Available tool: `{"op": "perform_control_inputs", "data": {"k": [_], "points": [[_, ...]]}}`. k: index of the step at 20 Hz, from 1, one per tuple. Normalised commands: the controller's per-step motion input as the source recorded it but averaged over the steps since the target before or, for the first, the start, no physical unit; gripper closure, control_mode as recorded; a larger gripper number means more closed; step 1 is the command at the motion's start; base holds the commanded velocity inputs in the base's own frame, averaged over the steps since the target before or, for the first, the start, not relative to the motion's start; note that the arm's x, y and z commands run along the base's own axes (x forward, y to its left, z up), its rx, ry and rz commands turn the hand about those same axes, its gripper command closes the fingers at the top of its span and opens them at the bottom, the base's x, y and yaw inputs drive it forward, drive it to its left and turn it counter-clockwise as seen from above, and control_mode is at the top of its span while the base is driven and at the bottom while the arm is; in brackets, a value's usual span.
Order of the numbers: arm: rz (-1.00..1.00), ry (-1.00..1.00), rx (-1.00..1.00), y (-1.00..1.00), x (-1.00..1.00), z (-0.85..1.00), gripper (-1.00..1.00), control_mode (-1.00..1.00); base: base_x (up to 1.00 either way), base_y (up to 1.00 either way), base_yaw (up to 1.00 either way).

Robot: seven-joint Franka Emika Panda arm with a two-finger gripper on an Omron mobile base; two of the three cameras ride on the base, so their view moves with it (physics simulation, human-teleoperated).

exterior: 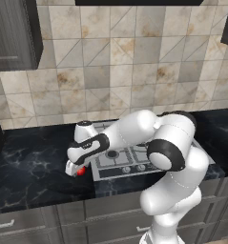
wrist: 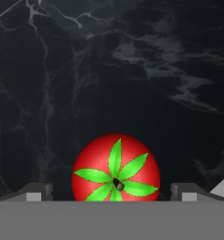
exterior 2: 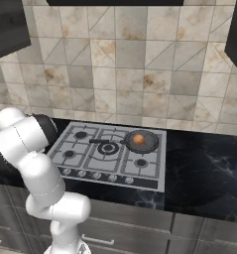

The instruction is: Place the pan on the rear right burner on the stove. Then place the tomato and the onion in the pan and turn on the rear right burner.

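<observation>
Straddling the tomato [wrist: 115,170] on bare black counter [wrist: 132,70], the gripper [wrist: 111,193] has jaws apart, nothing crowding.

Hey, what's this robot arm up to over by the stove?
It is putting vegetables into a pan. The pan already sits on the rear right burner of the stove with the onion inside. Now the arm reaches down to the dark counter left of the stove, where the gripper is lowered over the tomato. The fingertips stand on either side of it, not closed on it yet.
</observation>
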Motion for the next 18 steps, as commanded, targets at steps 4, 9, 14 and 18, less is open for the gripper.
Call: {"op": "perform_control_inputs", "data": {"k": [4,9,14,18], "points": [[0.00,0.00,-0.03,0.05,0.06,-0.21,-1.00,-1.00,0.00,0.00,0.00],[0.00,0.01,-0.03,0.00,0.00,-0.27,-1.00,-1.00,0.00,0.00,0.00],[0.00,0.00,-0.04,0.00,0.00,-0.22,1.00,-1.00,0.00,0.00,0.00],[0.00,0.00,-0.03,0.00,0.00,-0.21,1.00,-1.00,0.00,0.00,0.00]]}}
